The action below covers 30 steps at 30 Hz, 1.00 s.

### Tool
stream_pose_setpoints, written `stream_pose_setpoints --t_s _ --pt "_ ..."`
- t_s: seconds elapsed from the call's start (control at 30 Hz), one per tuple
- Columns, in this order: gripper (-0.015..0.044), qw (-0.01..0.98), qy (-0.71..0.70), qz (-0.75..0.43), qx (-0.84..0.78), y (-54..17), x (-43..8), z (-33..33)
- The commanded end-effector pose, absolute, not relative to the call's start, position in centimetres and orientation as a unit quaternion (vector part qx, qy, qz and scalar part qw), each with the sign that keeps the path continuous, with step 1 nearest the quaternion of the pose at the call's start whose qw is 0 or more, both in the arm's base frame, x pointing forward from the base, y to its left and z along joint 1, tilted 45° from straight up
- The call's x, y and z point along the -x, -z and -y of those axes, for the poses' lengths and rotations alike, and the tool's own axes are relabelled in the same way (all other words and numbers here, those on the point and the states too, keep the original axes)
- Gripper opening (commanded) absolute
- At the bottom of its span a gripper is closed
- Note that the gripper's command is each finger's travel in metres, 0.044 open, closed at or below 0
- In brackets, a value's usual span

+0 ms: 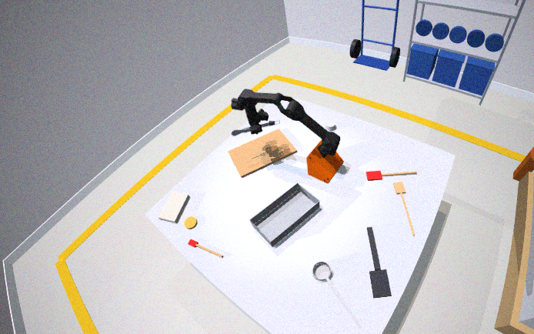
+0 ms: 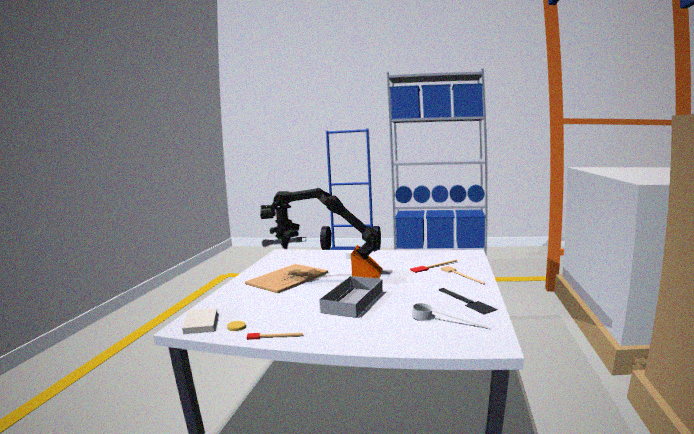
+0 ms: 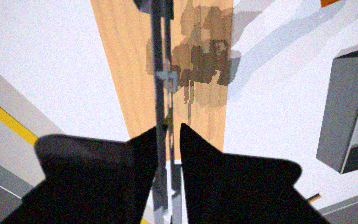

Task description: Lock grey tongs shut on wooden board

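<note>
The grey tongs hang roughly level in the air, with a dark end at the left in the top and exterior views and a pale end at the right. Their two arms lie close together, almost parallel. My gripper points down and is shut on them near mid-length. It stands high, over the far side of the wooden board. The lock inside the hinge cannot be seen. The roasting tin is empty.
The orange arm mount stands right of the board. A pale block, a yellow disc and a small red-headed tool lie near the left edge. A long-handled pan, a black spatula and others lie right.
</note>
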<state>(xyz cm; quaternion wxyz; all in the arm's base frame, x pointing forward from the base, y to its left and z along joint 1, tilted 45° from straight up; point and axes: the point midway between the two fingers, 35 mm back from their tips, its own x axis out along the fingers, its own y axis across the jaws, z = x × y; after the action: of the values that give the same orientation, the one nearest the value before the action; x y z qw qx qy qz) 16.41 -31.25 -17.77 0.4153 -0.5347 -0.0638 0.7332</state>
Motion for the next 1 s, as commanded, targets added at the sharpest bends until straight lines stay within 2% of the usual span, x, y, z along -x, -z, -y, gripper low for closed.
stream_pose_setpoints --t_s 0.0,0.97 --pt "-0.015 0.412 -0.736 0.054 0.534 17.7 -16.5 31.6" --pt "-0.015 0.432 -0.619 -0.045 0.654 21.5 -16.2 32.9"
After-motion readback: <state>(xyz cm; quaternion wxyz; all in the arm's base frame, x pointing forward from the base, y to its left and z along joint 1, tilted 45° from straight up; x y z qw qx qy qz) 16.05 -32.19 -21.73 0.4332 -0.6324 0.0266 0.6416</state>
